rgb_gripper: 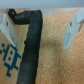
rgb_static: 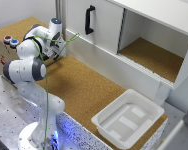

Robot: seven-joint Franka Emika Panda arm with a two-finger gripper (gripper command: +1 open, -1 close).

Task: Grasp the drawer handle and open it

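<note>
The white robot arm (rgb_static: pixel 31 65) stands at the lower left of the exterior view, bent over the cork table (rgb_static: pixel 89 92). Its gripper (rgb_static: pixel 58 50) hangs low at the upper left, near the long low white ledge (rgb_static: pixel 94 55). A green cable (rgb_static: pixel 46 85) runs down along the arm.

In the wrist view the two pale fingers (rgb_gripper: pixel 71 31) stand wide apart, one at each side of the frame. Nothing sits between them but bare cork. A black hose (rgb_gripper: pixel 30 47) crosses in front, and a blue-and-white square marker (rgb_gripper: pixel 9 56) is on the side of a light wooden box at the lower left.

The drawer handle (rgb_static: pixel 89 20) is black and upright, at the top middle of the exterior view. It is fixed on the drawer (rgb_static: pixel 99 22), a flat white panel. The gripper is well apart from the handle, lower and to the left of it.

Right of the panel is an open cupboard space (rgb_static: pixel 151 55) with a cork floor. A white plastic tray (rgb_static: pixel 128 119) sits at the lower right, at the table's edge. The cork between the arm and the tray gives open room.
</note>
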